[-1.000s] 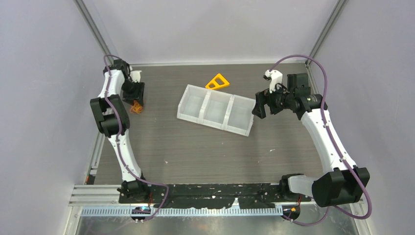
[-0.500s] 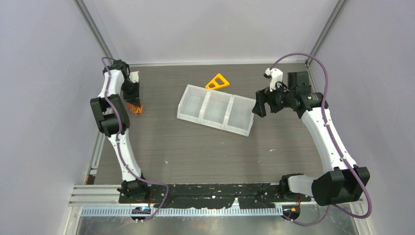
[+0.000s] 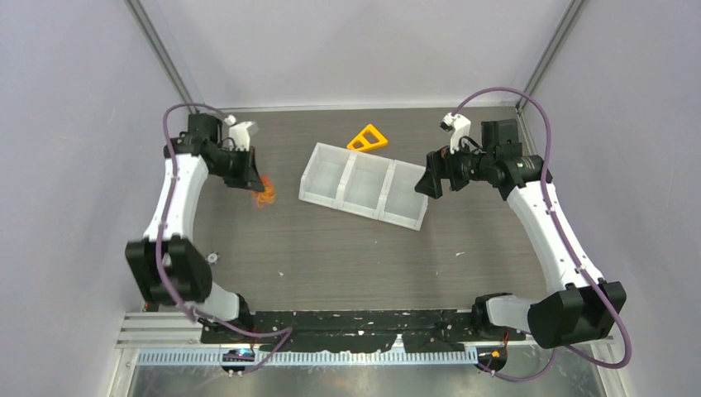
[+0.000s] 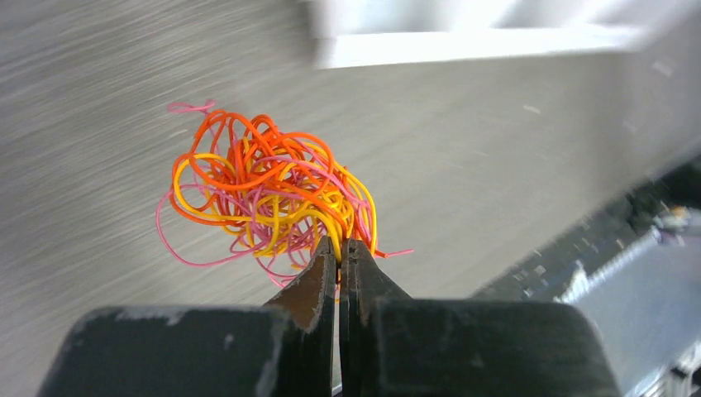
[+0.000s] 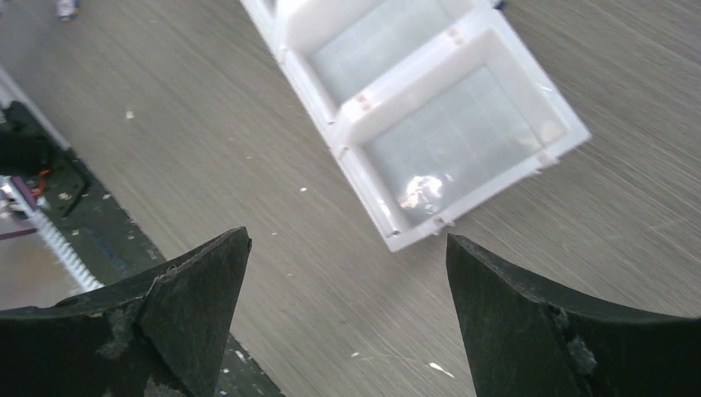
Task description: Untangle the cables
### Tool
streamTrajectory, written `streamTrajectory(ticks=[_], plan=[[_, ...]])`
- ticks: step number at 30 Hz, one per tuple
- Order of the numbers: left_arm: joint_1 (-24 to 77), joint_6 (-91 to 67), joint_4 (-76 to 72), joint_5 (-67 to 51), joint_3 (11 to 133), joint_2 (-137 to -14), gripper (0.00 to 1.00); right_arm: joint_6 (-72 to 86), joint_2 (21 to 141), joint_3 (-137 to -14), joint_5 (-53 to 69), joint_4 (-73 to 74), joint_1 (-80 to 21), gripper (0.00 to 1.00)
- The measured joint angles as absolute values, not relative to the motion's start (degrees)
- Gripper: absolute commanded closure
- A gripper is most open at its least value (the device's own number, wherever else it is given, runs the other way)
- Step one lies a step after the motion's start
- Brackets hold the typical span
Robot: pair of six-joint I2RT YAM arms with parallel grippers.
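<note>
The cables (image 4: 264, 198) are one tangled ball of orange, yellow and pink wire. My left gripper (image 4: 340, 244) is shut on a few strands at the ball's near edge, and the ball hangs off the tips above the table. From above, the left gripper (image 3: 252, 176) is at the back left, with the cables (image 3: 264, 195) just right of it. My right gripper (image 3: 428, 184) hovers open over the right end of the white tray (image 3: 361, 212). In the right wrist view nothing lies between the right gripper's (image 5: 347, 236) jaws.
The white tray (image 5: 364, 103) has three compartments and lies slanted at the middle back of the table. An orange triangle (image 3: 368, 138) lies behind it. Grey walls close in the left, right and back. A black strip (image 3: 364, 321) runs along the near edge.
My left gripper has shut on the cables and swung right, out of the back-left corner, carrying the ball towards the tray. The right gripper has edged slightly left.
</note>
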State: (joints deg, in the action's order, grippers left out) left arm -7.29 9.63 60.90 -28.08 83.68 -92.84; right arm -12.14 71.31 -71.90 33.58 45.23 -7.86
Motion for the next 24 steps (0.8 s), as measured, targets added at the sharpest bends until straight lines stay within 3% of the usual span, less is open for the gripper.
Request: streamTrajectory(ticks=[7, 12, 18, 24], plan=[[10.28, 9.5, 55.99, -47.92, 68.99, -70.06, 1.0, -3.95, 71.42, -71.9, 43.07, 41.08, -12.58, 0.05], [21.02, -1.13, 37.43, -55.51, 56.14, -60.42, 1.0, 6.02, 73.67, -71.79, 52.25, 33.56, -16.58, 0.05], [31.73, -5.87, 23.11, -56.51, 54.08, -59.11, 1.0, 16.67, 76.25, -69.17, 59.37, 23.64, -23.59, 0.05], [35.2, -5.15, 17.58, -54.46, 54.08, -59.57, 1.0, 29.23, 77.8, -61.3, 63.29, 9.47, -28.1, 0.05]])
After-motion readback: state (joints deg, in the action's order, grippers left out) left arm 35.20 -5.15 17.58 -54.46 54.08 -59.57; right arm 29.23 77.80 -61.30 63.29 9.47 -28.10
